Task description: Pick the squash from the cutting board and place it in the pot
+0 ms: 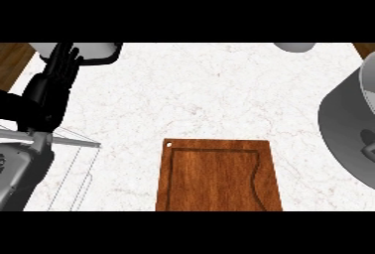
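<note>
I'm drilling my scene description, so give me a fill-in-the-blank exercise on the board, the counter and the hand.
1. The board is made of ___.
2. Its small hole sits in its upper ___ corner.
3. The counter under the board is ___ in colour.
4. The left hand rests at the view's left with its fingers pointing ___.

Missing words: wood; left; white; up.

The left hand (55, 79) rests at the view's left edge, fingers (64, 54) straight and pointing up.
</note>
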You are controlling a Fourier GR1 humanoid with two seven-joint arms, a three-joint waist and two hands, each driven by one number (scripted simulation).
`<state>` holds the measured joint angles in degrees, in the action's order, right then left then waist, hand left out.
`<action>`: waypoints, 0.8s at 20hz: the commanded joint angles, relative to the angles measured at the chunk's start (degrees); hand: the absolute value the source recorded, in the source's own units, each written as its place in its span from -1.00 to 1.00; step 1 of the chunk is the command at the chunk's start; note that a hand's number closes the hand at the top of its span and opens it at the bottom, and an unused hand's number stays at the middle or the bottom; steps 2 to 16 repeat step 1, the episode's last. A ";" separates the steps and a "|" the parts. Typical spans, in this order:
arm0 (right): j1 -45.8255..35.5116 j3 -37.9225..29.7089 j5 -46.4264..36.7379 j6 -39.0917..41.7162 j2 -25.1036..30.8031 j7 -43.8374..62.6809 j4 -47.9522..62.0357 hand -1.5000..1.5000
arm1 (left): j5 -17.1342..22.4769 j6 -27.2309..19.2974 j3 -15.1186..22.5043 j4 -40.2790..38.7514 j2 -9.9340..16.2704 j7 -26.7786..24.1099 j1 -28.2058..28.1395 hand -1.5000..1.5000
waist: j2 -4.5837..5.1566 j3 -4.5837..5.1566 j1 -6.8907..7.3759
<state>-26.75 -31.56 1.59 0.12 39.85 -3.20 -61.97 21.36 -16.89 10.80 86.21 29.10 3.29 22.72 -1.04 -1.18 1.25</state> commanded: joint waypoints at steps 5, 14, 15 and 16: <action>3.79 -3.93 3.93 4.63 1.85 -2.94 0.84 -1.00 | -4.93 -1.37 3.18 -6.30 4.23 3.29 -12.85 0.00 | 0.76 0.94 -0.67; 3.79 -3.93 3.93 4.63 1.85 -2.94 0.84 -1.00 | -4.93 -1.37 3.18 -6.30 4.23 3.29 -12.85 0.00 | 0.76 0.94 -0.67; 3.79 -3.93 3.93 4.63 1.85 -2.94 0.84 -1.00 | -4.93 -1.37 3.18 -6.30 4.23 3.29 -12.85 0.00 | 0.76 0.94 -0.67; 3.79 -3.93 3.93 4.63 1.85 -2.94 0.84 -1.00 | -4.93 -1.37 3.18 -6.30 4.23 3.29 -12.85 0.00 | 0.76 0.94 -0.67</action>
